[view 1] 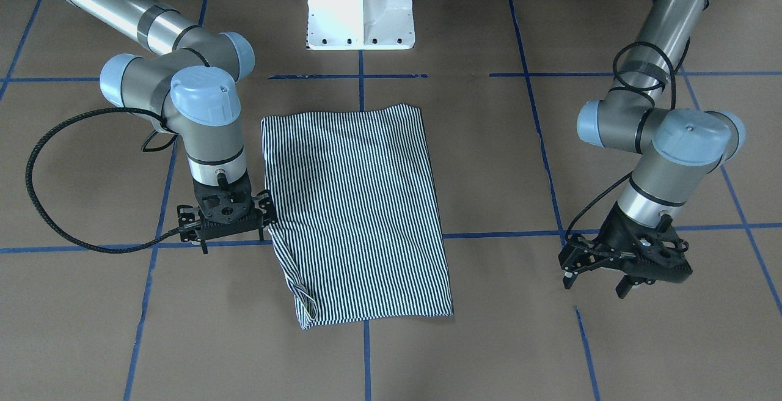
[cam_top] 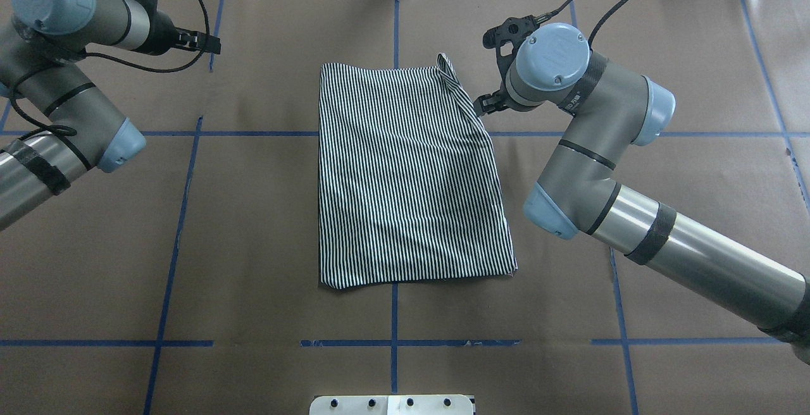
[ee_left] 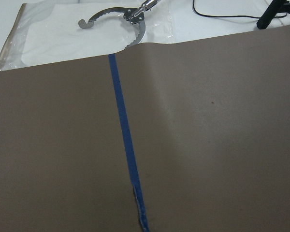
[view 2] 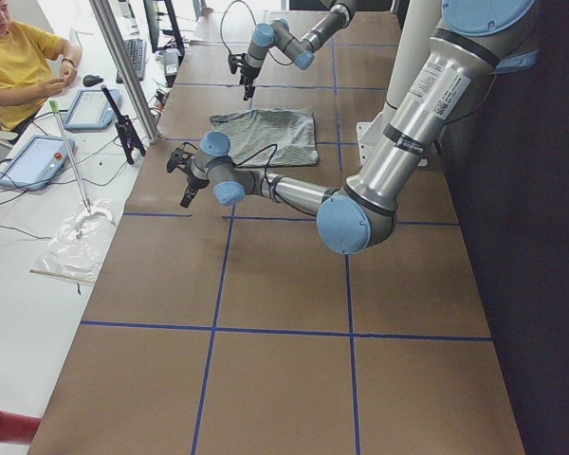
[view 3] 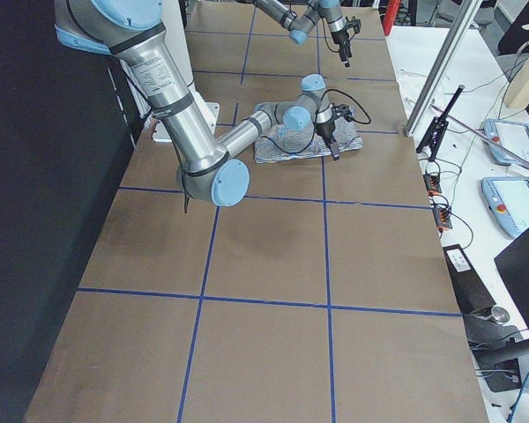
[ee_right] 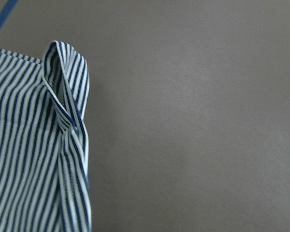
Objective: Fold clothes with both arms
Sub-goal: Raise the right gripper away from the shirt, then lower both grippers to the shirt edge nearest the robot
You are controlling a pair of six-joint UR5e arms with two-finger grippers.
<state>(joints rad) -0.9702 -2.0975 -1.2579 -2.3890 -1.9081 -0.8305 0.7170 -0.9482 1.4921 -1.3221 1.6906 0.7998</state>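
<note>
The striped shirt [view 1: 357, 211] lies flat on the brown table, folded into a tall rectangle [cam_top: 411, 174]. A small sleeve loop sticks out at one corner [ee_right: 65, 101]. My right gripper [view 1: 226, 225] points down right beside the shirt's long edge, close to that corner, open, with one finger [cam_top: 485, 104] at the cloth's edge. My left gripper [view 1: 595, 282] hangs open over bare table well away from the shirt, with nothing between its fingers. The left wrist view shows mostly table paper and a blue tape line [ee_left: 125, 145].
The white pedestal base [view 1: 360, 7] stands behind the shirt. Blue tape lines [cam_top: 253, 133] grid the table. Past the far table edge lies a plastic bag with a metal ring [ee_left: 116, 24]. A seated person [view 2: 19, 66] and tablets [view 2: 28, 156] are at a side desk.
</note>
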